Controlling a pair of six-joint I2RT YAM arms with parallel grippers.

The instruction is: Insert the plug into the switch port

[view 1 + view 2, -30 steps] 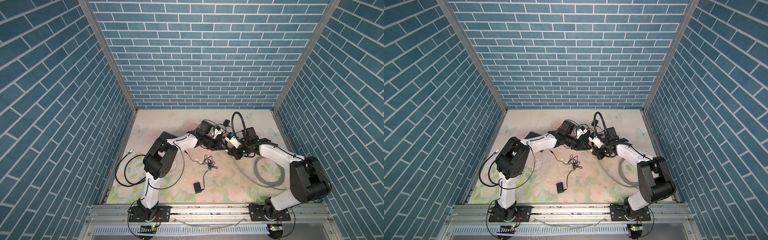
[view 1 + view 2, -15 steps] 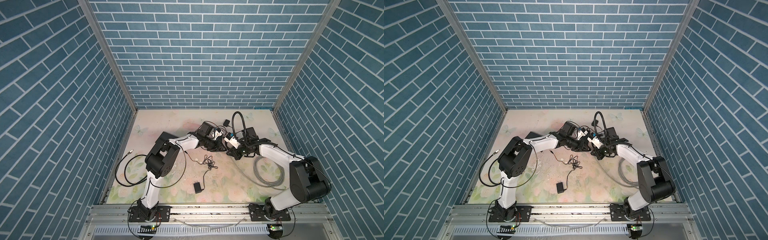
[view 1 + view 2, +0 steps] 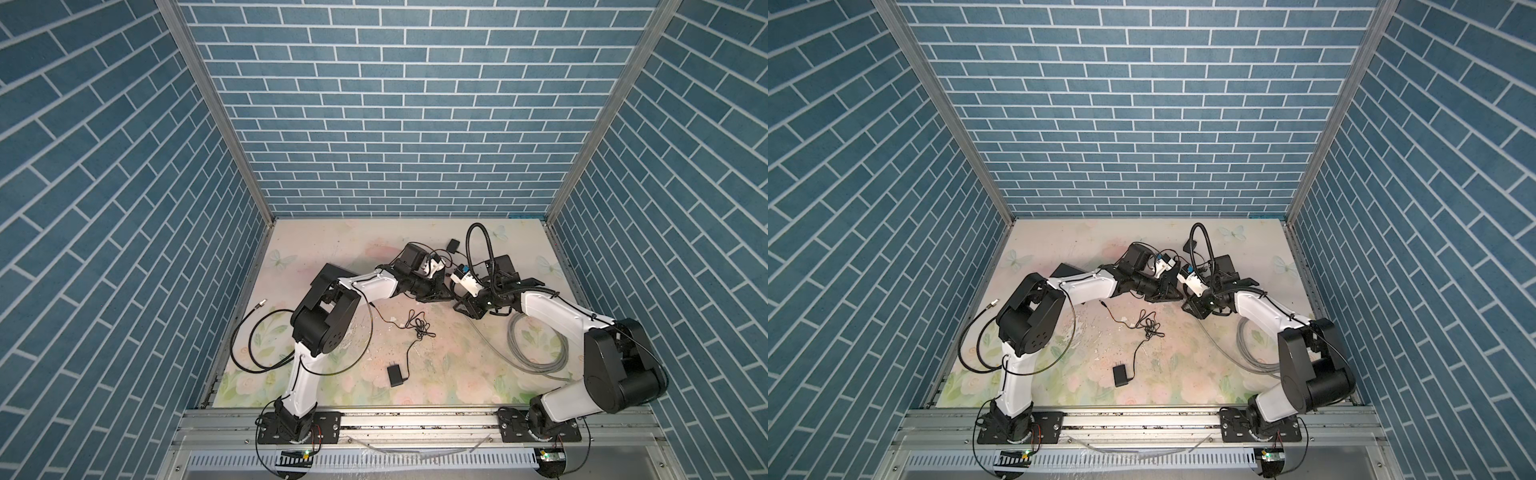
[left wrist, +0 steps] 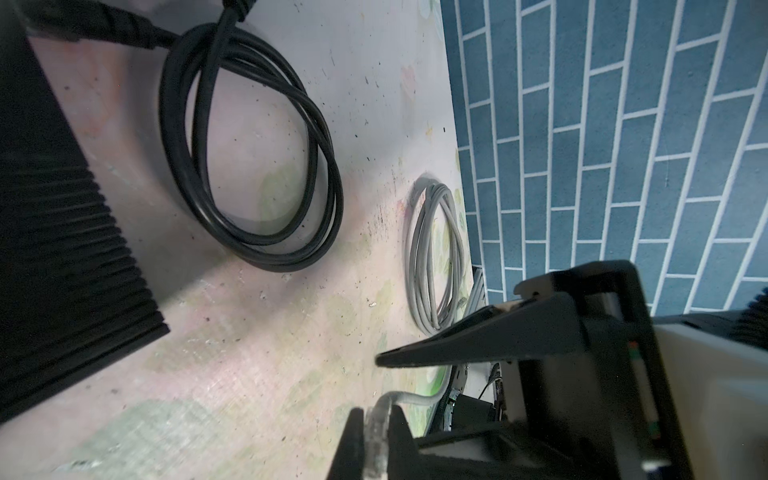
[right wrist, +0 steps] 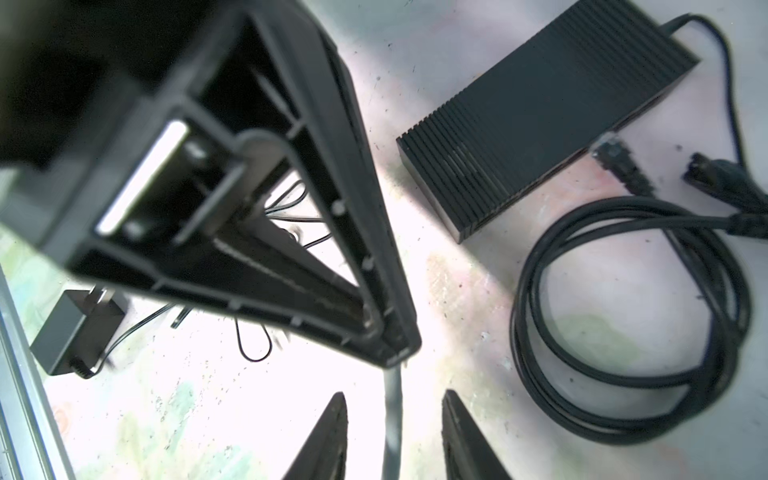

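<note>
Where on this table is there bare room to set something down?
Bare mat: the back-left corner behind the left arm, and the front strip between the wall adapter and the gray cable coil. Crowded: back middle, where the right arm meets it by the switch and black power cord; the coax loop fills the left edge.

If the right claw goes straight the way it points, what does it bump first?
Probably the left gripper, just ahead, pinching the grey cable that runs between the open fingers of the right gripper; depth is blurry.
</note>
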